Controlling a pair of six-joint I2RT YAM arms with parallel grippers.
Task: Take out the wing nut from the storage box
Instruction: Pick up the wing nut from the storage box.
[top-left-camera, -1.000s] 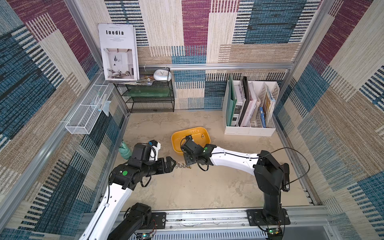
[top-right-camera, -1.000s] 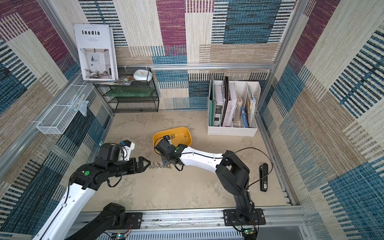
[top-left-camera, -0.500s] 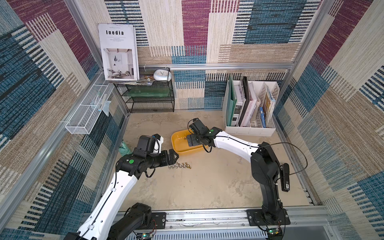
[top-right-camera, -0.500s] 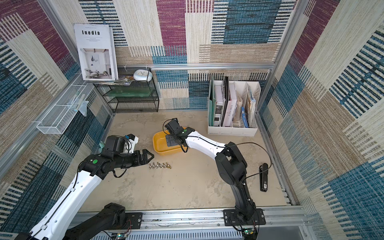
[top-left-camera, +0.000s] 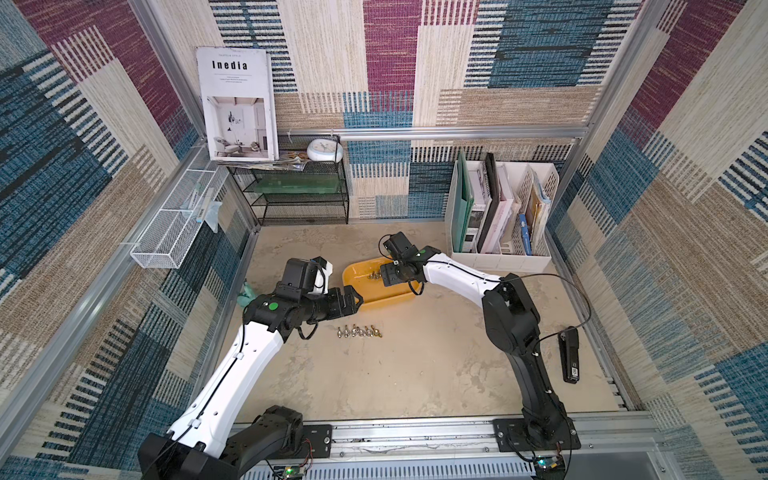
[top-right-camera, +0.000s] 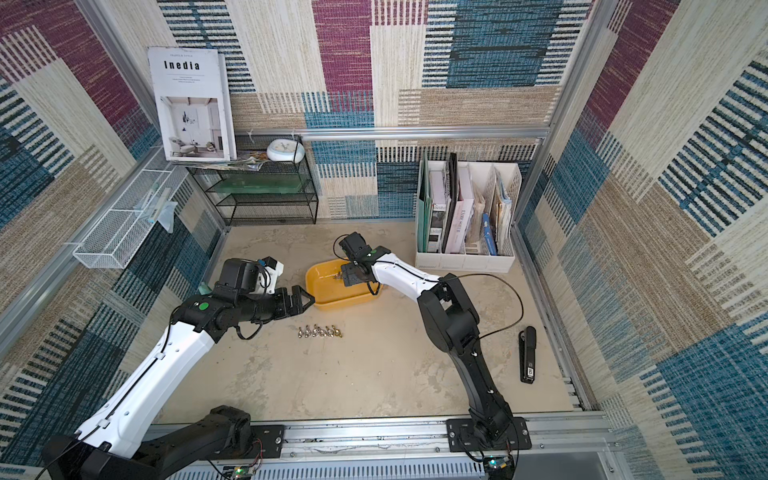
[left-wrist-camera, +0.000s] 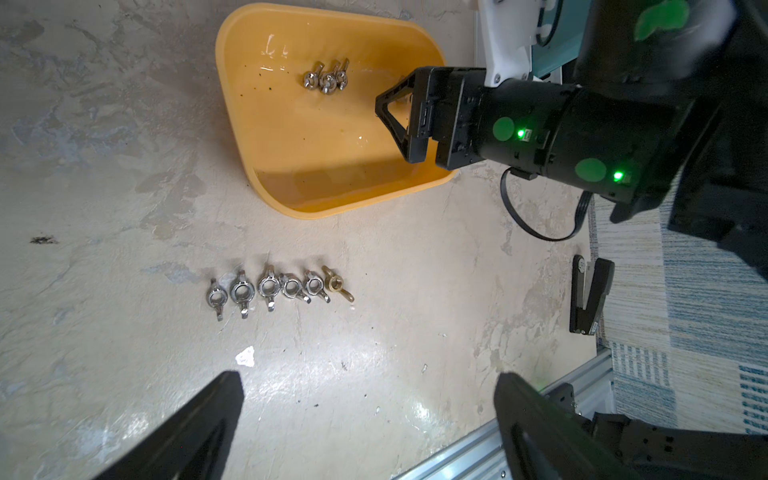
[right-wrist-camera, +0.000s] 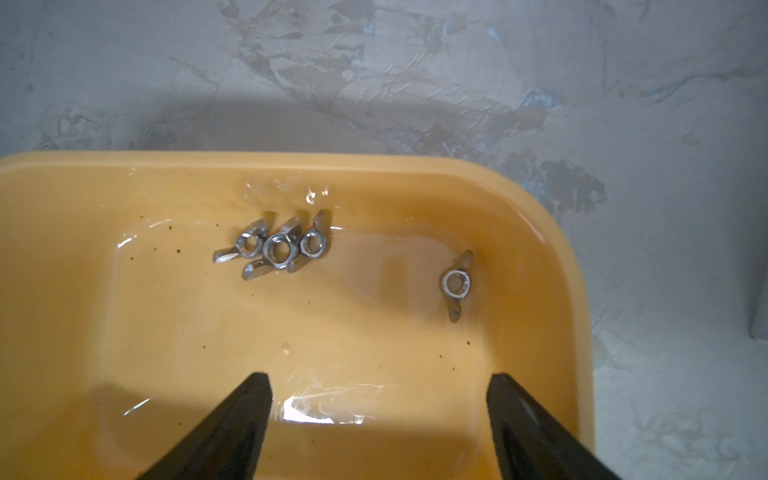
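The yellow storage box (top-left-camera: 386, 302) (top-right-camera: 345, 302) lies mid-table. In the right wrist view three silver wing nuts (right-wrist-camera: 274, 247) cluster near its far wall (right-wrist-camera: 291, 160), and a single wing nut (right-wrist-camera: 456, 284) lies off to one side. My right gripper (right-wrist-camera: 380, 380) (top-left-camera: 385, 277) hangs open over the box floor, holding nothing. A row of several wing nuts (left-wrist-camera: 278, 289) (top-left-camera: 359, 331) lies on the table in front of the box, the end one brass (left-wrist-camera: 334, 282). My left gripper (left-wrist-camera: 370, 378) (top-left-camera: 353, 297) is open and empty by the box's left front corner.
A white file organizer (top-left-camera: 503, 257) stands behind and to the right of the box. A black stapler (top-left-camera: 569, 357) lies near the right wall. A black wire shelf (top-left-camera: 303, 199) stands at the back left and a white mesh basket (top-left-camera: 166, 237) hangs on the left wall.
My right gripper has left the row of nuts on the table and moved back over the box, open. My left arm has shifted slightly toward the box.
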